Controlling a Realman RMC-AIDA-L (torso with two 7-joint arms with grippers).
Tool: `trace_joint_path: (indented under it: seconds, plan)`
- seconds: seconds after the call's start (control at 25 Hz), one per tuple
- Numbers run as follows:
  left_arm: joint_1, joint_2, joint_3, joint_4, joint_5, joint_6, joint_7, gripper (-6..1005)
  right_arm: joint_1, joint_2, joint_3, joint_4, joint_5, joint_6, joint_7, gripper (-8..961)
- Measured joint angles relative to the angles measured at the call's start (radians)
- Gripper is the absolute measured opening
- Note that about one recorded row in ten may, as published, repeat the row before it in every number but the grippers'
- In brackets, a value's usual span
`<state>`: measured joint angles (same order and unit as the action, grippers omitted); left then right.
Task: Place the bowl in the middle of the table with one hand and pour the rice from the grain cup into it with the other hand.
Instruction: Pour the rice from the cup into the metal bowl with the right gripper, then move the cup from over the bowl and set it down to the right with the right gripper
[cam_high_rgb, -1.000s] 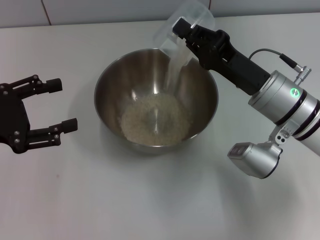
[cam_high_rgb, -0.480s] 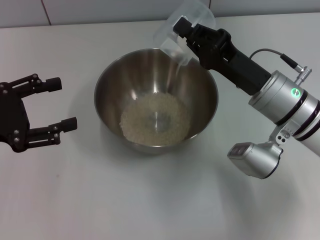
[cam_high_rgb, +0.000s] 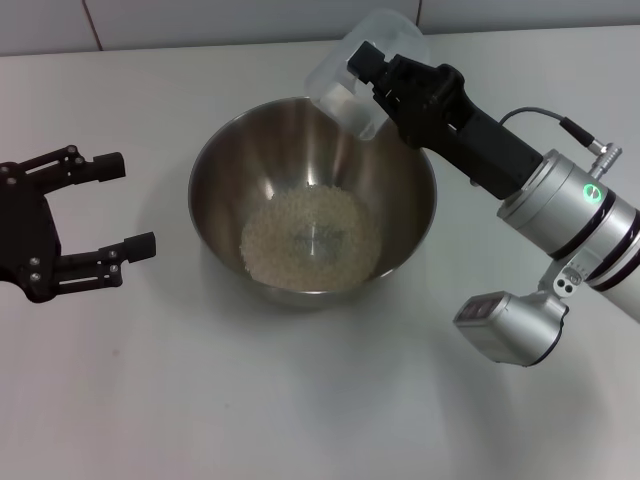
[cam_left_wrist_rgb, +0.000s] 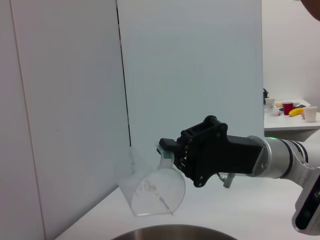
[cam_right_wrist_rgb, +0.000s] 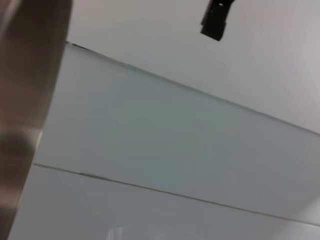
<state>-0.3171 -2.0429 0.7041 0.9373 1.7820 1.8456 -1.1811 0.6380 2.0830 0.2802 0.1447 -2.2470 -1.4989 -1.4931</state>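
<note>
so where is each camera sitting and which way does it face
Head view: high on the robot, facing down at the table, bowl and rice; open left hand and right hand gripping the grain cup show.
Left wrist view: low beside the bowl, facing sideways at the tilted cup and right hand; none of the left arm shows.
Right wrist view: faces wall panels.
Head and left wrist share cup, hand, bowl.

No text, label, brand, number or sign can be read in any view.

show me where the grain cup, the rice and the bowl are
grain cup (cam_high_rgb: 352, 78), head view, its clear side wall.
rice (cam_high_rgb: 310, 237), head view, middle of the pile.
bowl (cam_high_rgb: 232, 160), head view, bare inner wall.
</note>
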Motion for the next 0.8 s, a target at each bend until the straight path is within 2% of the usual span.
trace_joint_path:
  seconds: [0.2,0.32,0.36,0.44,0.48,0.52,0.56,0.64,0.76,0.8]
  plan:
    - [0.000,-0.003,0.000,0.000,-0.001,0.000,0.000,829,-0.019,0.000,0.061,0.043,0.006,0.006,0.117,10]
    - [-0.001,-0.005,0.000,0.000,-0.001,0.001,0.000,829,-0.055,0.001,0.181,0.127,0.007,0.033,0.242,10]
    - [0.000,-0.006,0.000,0.000,-0.001,0.002,0.000,829,-0.081,0.001,0.258,0.188,0.008,0.073,0.315,10]
    - [-0.001,-0.006,0.000,0.000,-0.001,0.003,-0.001,829,-0.093,0.001,0.290,0.211,0.008,0.093,0.351,10]
    - [-0.001,-0.007,0.000,0.000,-0.001,0.003,-0.002,829,-0.114,0.000,0.346,0.244,0.008,0.131,0.461,10]
    - [-0.001,-0.007,0.000,0.000,-0.001,0.003,-0.002,829,-0.114,0.000,0.346,0.244,0.008,0.131,0.461,10]
    - [-0.005,-0.007,0.000,0.000,-0.001,0.003,-0.004,829,-0.126,-0.004,0.370,0.249,0.007,0.151,0.592,10]
    - [-0.008,-0.008,0.000,0.001,-0.001,0.003,-0.007,829,-0.129,-0.005,0.373,0.244,0.005,0.155,0.656,9]
    - [-0.011,-0.008,0.000,0.001,-0.001,0.003,-0.009,829,-0.134,-0.007,0.375,0.201,0.004,0.164,0.924,9]
    - [-0.012,-0.008,0.000,0.001,-0.001,0.003,-0.010,829,-0.134,-0.007,0.375,0.201,0.004,0.164,0.924,9]
